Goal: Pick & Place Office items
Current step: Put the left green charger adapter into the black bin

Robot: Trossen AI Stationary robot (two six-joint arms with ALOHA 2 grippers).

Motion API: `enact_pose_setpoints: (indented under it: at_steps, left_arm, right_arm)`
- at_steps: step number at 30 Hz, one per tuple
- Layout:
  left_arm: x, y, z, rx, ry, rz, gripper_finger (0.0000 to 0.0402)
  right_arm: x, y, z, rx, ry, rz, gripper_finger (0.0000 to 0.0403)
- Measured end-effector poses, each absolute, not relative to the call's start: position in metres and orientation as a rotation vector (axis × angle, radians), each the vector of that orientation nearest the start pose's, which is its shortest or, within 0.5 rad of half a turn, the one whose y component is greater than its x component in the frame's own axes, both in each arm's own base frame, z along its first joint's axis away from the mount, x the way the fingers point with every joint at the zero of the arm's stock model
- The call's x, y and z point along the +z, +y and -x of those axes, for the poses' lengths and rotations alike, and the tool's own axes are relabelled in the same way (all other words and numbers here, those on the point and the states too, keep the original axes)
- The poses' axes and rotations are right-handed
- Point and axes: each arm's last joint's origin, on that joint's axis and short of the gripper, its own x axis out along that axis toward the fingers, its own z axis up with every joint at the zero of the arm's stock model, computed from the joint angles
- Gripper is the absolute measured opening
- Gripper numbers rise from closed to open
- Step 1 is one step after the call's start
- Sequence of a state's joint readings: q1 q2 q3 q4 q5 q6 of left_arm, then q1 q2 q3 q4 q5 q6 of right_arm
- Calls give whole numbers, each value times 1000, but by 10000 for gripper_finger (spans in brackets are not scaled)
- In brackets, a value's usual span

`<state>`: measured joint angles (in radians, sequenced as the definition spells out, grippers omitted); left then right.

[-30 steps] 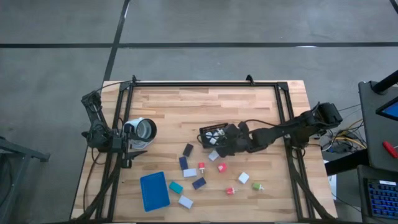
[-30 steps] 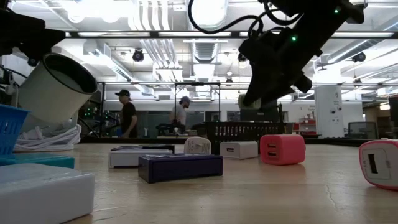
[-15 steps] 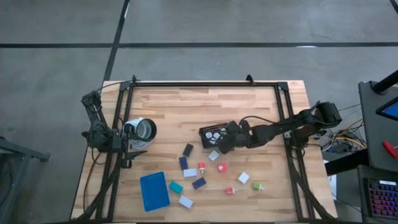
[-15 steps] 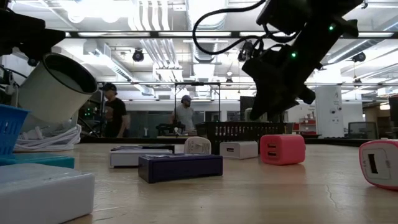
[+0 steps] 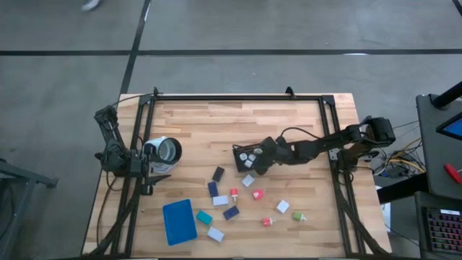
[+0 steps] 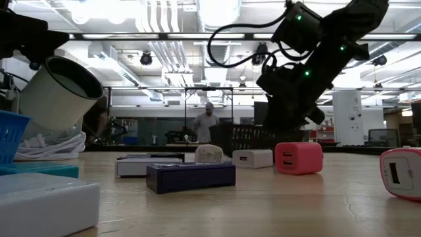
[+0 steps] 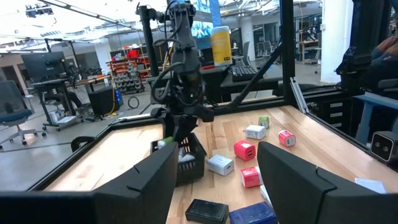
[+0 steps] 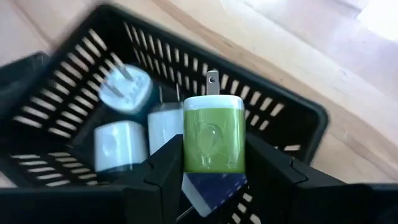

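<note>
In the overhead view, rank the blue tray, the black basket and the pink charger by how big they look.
1. blue tray, clearly largest.
2. black basket, smaller, though the right gripper covers part of it.
3. pink charger, by far the smallest.

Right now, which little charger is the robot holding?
The green charger, pinched in the right gripper above the black basket. The white chargers already lie loose inside the basket.

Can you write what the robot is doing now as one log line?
right gripper: shut on green charger | over black basket | left gripper: open, waiting
</note>
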<state>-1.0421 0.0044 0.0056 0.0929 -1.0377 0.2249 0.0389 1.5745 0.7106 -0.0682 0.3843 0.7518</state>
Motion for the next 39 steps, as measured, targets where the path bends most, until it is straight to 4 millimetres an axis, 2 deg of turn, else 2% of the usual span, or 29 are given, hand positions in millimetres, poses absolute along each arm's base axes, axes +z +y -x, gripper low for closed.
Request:
enact_pose_setpoints:
  at_steps: [15,25,39]
  left_arm:
    - [173,-59,-63,1,-48,-144,225]
    - [173,-59,-63,0,-48,-143,225]
    - [173,-59,-63,1,-48,-143,225]
  right_arm:
    - [143,0,-282,-612,753,-480,145]
    - [145,0,-284,-580,738,-454,183]
    - [150,3,-288,-557,705,-450,199]
